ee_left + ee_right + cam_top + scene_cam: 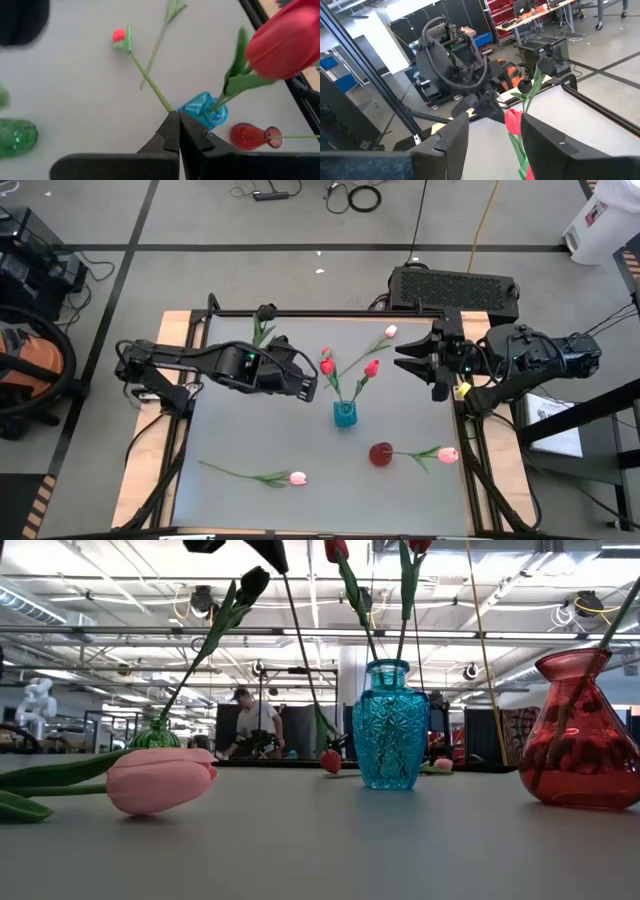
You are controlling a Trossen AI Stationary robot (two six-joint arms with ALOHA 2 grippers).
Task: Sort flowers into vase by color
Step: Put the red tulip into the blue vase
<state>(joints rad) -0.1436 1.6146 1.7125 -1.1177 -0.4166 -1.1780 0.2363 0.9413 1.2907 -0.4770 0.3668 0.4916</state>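
My left gripper (312, 387) is shut on a red flower (118, 35) above the table's middle, just left of the blue vase (345, 415). The vase holds two other red flowers (335, 548). A red vase (381, 453) holds a pink flower (448, 454) that leans right. A green vase (155, 735) holds a dark flower (250, 585). One pink flower (297, 478) lies on its side near the front edge, another (390, 332) at the far side. My right gripper (412, 362) hangs open and raised at the table's right, with nothing between its fingers. My left gripper pinches the red flower's stem at its cut end (169, 107) between the tips of its two fingers, which slant downward. The flower hangs head down below them, slanting toward the far side. Its head (331, 760) is at table height; whether it touches the table I cannot tell.
A black box (455, 285) stands behind the table's far right corner. Free table surface lies at the left and near the front right. A person (255, 725) shows in the room far beyond the table.
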